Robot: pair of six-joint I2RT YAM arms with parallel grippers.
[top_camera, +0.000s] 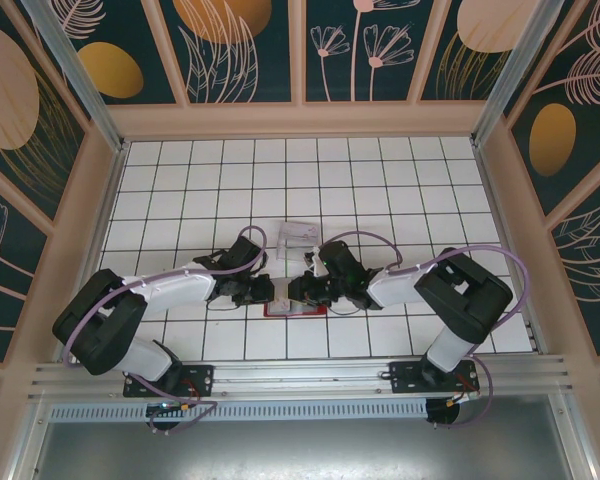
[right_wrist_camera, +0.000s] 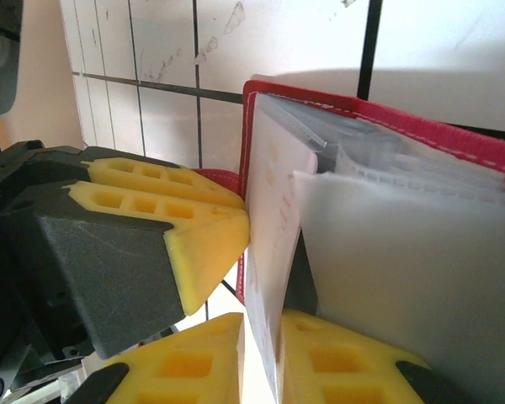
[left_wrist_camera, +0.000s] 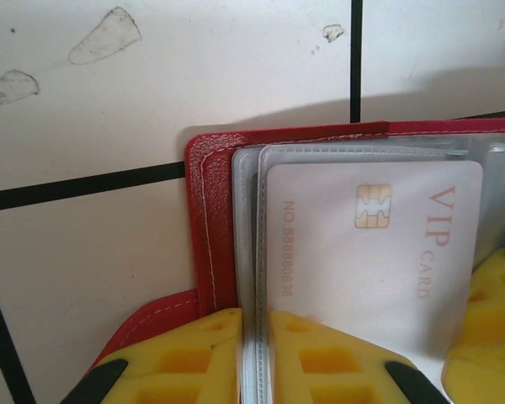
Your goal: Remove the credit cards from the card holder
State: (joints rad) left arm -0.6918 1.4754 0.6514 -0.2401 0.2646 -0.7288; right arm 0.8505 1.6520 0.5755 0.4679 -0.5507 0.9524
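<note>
Left wrist: left jaws clamp the red folding wallet [left_wrist_camera: 210, 220]; right jaws are part open around its white plastic card [left_wrist_camera: 345, 269], which should be pulled out next.

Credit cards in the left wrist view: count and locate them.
1: a VIP card in the front clear sleeve of the open card holder; sleeves behind may hide more.

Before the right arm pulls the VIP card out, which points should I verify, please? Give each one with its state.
1. Open card holder lies on the table: ok.
2. Left gripper shut on the clear sleeves, anchoring them: ok.
3. Right gripper shut on the VIP card: not ok, not yet.
4. It is around the card alone, not a sleeve too: cannot tell.
5. Card out of the holder: not ok, not yet.
6. Clear box apart from both grippers: ok.
</note>
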